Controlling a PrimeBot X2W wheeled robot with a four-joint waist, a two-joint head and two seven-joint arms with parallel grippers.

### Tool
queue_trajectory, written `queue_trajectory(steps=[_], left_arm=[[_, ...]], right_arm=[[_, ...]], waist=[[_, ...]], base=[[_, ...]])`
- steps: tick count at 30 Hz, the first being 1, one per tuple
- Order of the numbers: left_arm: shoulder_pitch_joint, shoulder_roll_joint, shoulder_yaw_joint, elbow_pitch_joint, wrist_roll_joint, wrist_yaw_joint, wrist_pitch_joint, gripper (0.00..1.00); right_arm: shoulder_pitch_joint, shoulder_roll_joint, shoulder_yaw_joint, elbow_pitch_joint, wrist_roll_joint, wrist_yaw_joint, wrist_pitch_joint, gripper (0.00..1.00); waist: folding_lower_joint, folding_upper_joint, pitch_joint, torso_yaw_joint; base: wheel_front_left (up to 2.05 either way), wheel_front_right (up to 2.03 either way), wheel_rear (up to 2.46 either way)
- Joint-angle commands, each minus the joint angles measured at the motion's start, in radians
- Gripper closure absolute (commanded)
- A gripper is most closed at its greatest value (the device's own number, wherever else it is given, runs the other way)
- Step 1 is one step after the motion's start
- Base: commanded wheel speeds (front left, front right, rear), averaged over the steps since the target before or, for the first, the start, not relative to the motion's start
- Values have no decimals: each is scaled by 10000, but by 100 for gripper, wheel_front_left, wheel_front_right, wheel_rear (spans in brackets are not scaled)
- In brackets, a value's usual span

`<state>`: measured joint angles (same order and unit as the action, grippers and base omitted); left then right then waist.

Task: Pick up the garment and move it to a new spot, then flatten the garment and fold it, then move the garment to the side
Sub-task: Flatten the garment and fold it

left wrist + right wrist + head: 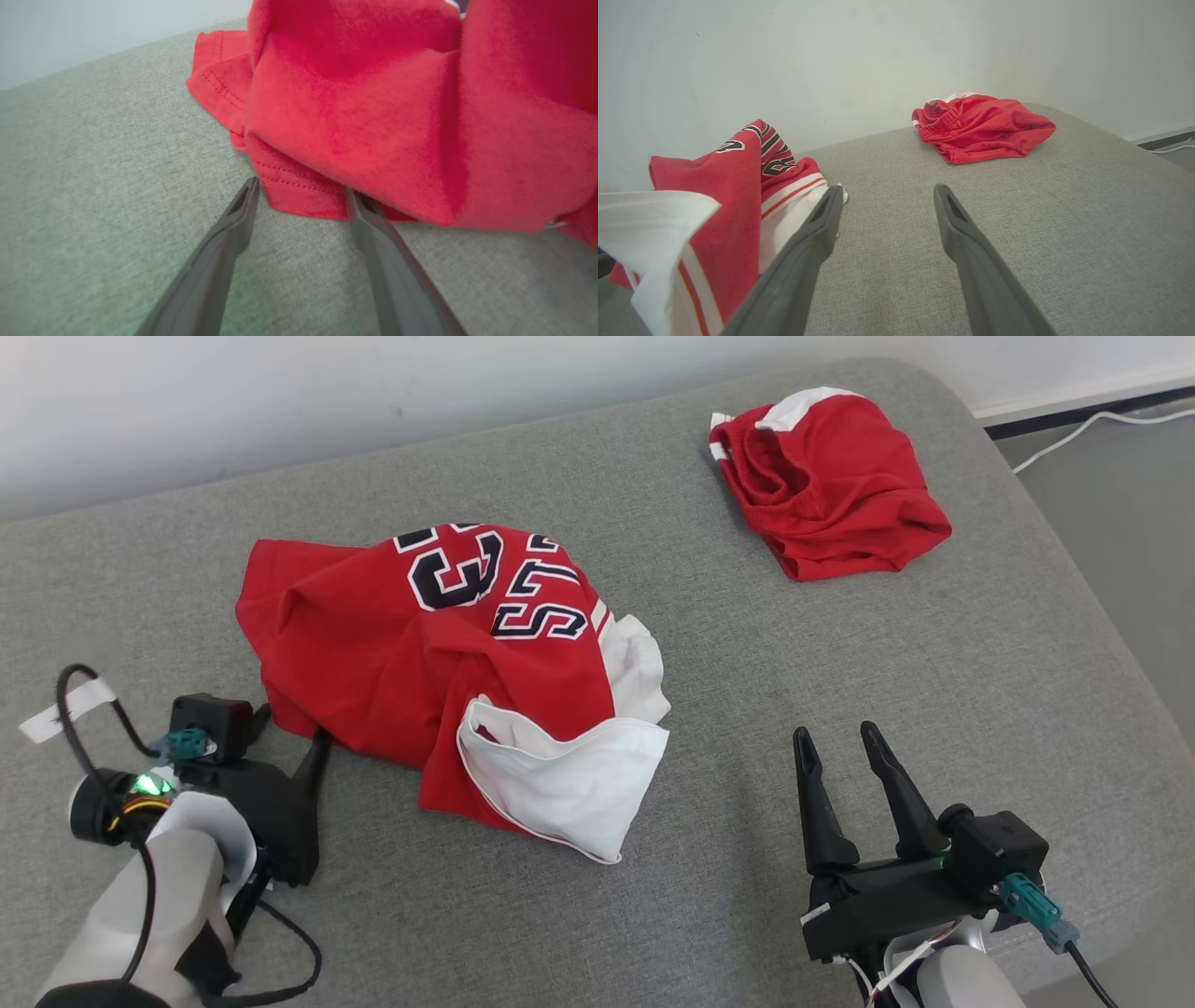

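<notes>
The garment (439,644) is a red jersey with black-and-white lettering and white trim, lying crumpled in the middle of the grey cushion (747,644). My left gripper (291,733) sits at its lower left edge, open. In the left wrist view a corner of the red hem (299,191) lies between the fingertips of my left gripper (303,191), and the jaws stand apart around it. My right gripper (836,733) rests to the right of the garment, open and holding nothing. In the right wrist view the garment (728,214) is to the left of my right gripper (888,189).
A second red piece of clothing (826,485) with white trim lies bunched at the far right of the cushion, also seen as the red bundle (985,128). A pale wall (280,401) runs behind. The cushion's right edge drops to the floor with a white cable (1083,429).
</notes>
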<state>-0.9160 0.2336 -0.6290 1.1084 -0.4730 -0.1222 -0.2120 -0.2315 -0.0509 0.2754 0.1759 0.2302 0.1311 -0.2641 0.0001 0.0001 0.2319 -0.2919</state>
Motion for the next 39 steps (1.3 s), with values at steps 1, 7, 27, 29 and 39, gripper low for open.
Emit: queue_trajectory(steps=[1, 7, 27, 29, 39], left_arm=[[-66, -36, -115, 167, 52, -43, 45, 100], [-206, -324, -399, 333, -39, -59, -228, 100], [-46, 679, -1176, -1339, -20, -71, -440, 100], [-61, 865, -1203, -1531, 18, -41, -340, 100], [302, 1985, -1139, -2881, -74, 382, 346, 100]], right_arm=[[-9, 7, 16, -6, 74, -7, -3, 0], [133, 5, -83, 34, 32, -7, -3, 0], [871, 4, -396, 216, 215, -7, -3, 0], [937, 4, -409, 212, 247, -7, -3, 0], [1156, 4, -515, 229, 203, -7, -3, 0]], waist=[[-1, -1, -14, 7], [-1, -1, -272, 299], [-1, -1, -1682, 2821], [-1, -1, -1757, 3018], [-1, -1, -1923, 3625]], base=[[0, 0, 0], [0, 0, 0], [0, 0, 0], [0, 0, 0], [0, 0, 0]])
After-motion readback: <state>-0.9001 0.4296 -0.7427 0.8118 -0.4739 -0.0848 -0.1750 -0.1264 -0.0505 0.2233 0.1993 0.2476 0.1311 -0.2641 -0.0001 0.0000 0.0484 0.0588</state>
